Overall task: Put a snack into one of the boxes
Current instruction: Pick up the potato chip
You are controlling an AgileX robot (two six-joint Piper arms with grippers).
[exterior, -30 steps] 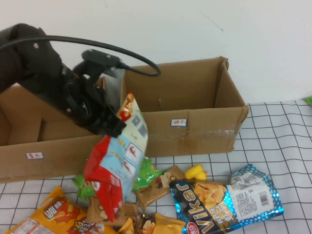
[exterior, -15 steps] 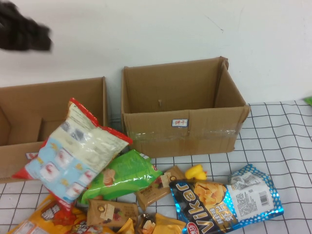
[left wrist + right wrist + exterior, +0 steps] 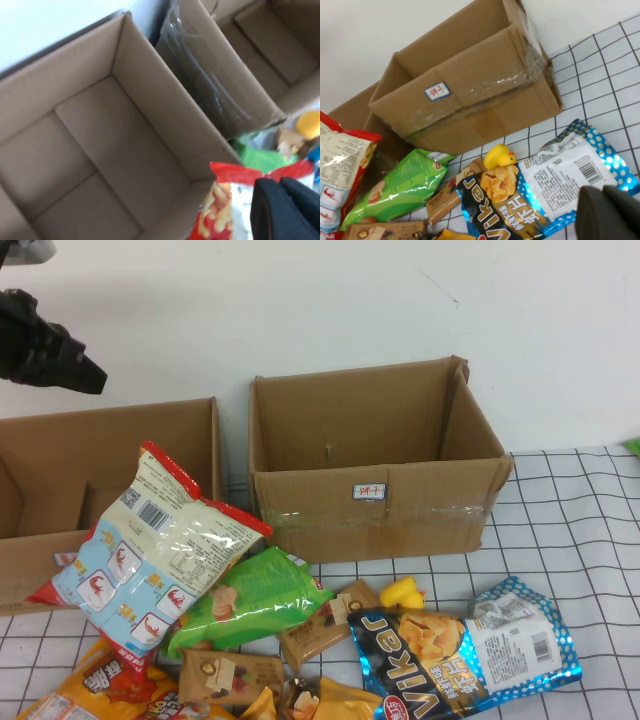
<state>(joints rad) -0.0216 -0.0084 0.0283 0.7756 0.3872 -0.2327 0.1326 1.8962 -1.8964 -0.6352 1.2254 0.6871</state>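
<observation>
High view showed my left claw (image 3: 85, 375) shut, empty, lifted clear; the cream, pale-blue shrimp snack bag (image 3: 150, 550) had slipped out, leaning against the low brown cardboard box (image 3: 40, 560)'s front, not inside. Right claw (image 3: 610, 212) shut above the worktop (image 3: 580, 540). A regrasp looked necessary.

Even, bright, soft light fills all views, with only faint shadows inside the boxes (image 3: 110, 455). Glare streaks the snack's (image 3: 160, 545) glossy film, the green chip bag (image 3: 255, 595) and the clear tape on the taller box (image 3: 470, 100). The left wrist view is soft with blur throughout; dark, unfocused gripper bodies fill corners of both wrist views.
</observation>
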